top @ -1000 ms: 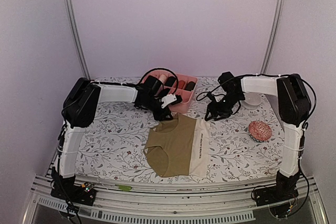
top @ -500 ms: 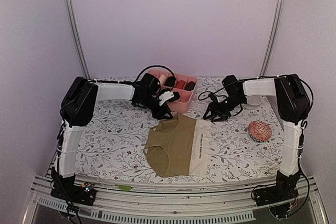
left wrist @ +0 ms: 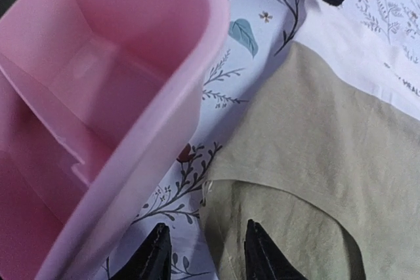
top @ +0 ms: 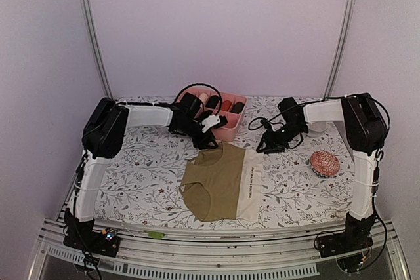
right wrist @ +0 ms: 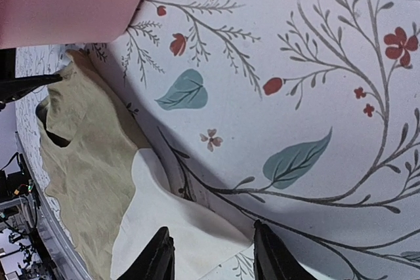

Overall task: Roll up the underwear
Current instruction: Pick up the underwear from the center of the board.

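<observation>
The olive-brown briefs (top: 216, 185) lie flat on the counter (top: 144, 175), spreading nearward from both claws. Your left claw (left wrist: 205, 257) stands partly open, straddling their far left edge. Your right claw (right wrist: 210, 254), also partly open, straddles the cream waistband (right wrist: 177, 227) corner. Close too high and you may catch one layer or nothing. The pink divided box (left wrist: 98, 96) sits just beyond the left claw, and a careless lift could knock it.
</observation>
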Robot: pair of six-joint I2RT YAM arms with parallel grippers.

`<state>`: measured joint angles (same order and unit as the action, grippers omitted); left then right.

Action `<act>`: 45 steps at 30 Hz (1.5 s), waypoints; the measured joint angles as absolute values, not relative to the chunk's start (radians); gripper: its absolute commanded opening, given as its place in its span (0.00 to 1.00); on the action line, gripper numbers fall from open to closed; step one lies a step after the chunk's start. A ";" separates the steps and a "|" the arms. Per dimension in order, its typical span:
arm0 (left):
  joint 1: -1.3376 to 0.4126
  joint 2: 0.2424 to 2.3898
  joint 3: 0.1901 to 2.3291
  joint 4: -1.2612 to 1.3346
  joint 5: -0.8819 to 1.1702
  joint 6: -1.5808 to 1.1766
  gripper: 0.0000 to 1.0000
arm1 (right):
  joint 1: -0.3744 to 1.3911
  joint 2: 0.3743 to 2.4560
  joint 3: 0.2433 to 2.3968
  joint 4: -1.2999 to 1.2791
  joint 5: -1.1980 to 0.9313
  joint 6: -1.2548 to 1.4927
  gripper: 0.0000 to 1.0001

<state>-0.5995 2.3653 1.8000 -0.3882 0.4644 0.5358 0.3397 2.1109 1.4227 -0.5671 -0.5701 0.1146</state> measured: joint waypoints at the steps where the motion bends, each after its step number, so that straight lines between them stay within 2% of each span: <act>1: -0.603 2.370 1.795 -0.385 0.449 0.541 0.40 | 0.340 2.111 1.418 -0.559 -0.575 0.109 0.38; 5: -0.615 2.358 1.712 -0.308 0.401 0.554 0.41 | 0.340 2.111 1.396 -0.522 -0.587 0.092 0.31; 10: -0.625 2.331 1.658 -0.252 0.366 0.570 0.38 | 0.340 2.111 1.380 -0.494 -0.598 0.077 0.28; 14: -0.627 2.331 1.658 -0.252 0.362 0.576 0.25 | 0.340 2.111 1.373 -0.482 -0.602 0.064 0.21; 16: -0.628 2.331 1.658 -0.256 0.368 0.583 0.17 | 0.340 2.111 1.371 -0.480 -0.602 0.059 0.14; 20: -0.629 2.333 1.664 -0.273 0.384 0.604 0.09 | 0.340 2.112 1.371 -0.483 -0.592 0.054 0.00; 24: -0.629 2.348 1.700 -0.313 0.398 0.616 0.00 | 0.341 2.112 1.371 -0.488 -0.588 0.052 0.00; 35: -0.623 2.337 1.706 -0.318 0.439 0.559 0.00 | 0.342 2.101 1.371 -0.490 -0.588 0.063 0.00; 45: -0.617 2.209 1.689 -0.264 0.494 0.530 0.00 | 0.342 1.976 1.375 -0.494 -0.604 0.067 0.00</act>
<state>-0.6174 2.2093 1.6886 -0.2642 0.4938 0.5304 0.3424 1.9762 1.3754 -0.4938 -0.6037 0.0669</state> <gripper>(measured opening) 0.005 0.009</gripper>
